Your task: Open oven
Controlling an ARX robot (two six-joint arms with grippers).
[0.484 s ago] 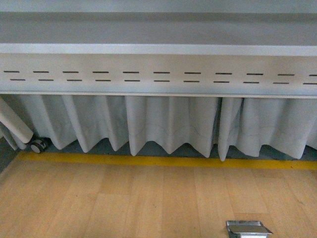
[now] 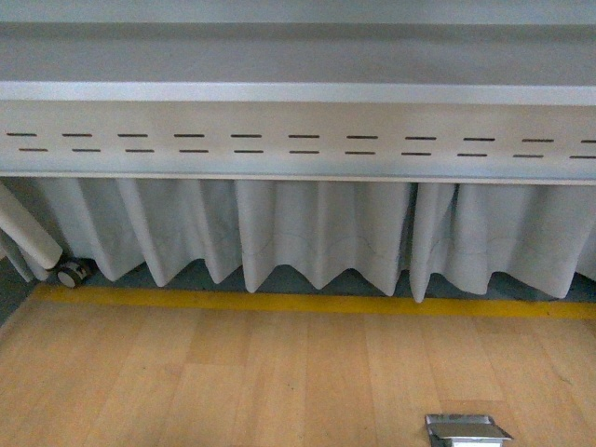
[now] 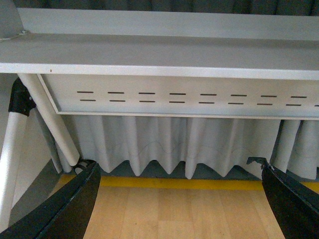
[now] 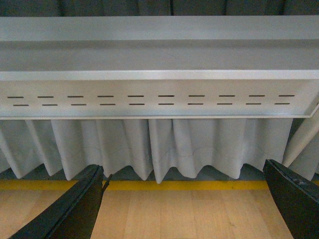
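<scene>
**Grey bench edge and wood floor filled every view; oven out of sight**

Grey metal made up the upper half of the front view: the front edge of a long bench (image 2: pixel 298 93), with a flat apron below it pierced by two rows of short dark slots (image 2: pixel 303 144). Under the apron hung a pale, pleated fabric skirt (image 2: pixel 317 233), whose scalloped hem stopped just above the floor. A yellow painted stripe (image 2: pixel 307 303) ran across the floor in front of the hem, and light wooden floorboards (image 2: pixel 233 382) lay nearer the camera. At the far left a white tubular leg (image 2: pixel 28 233) slanted down beside a small grey caster wheel (image 2: pixel 70 273). A shiny metal floor box (image 2: pixel 466 430) sat in the boards at the near edge.

The left gripper (image 3: pixel 175 165) was spread wide, its black fingers (image 3: pixel 70 209) far apart and holding nothing. The right gripper (image 4: pixel 184 167) was likewise spread and empty, its dark fingers (image 4: pixel 75 209) apart above the boards.

No view showed the oven.
</scene>
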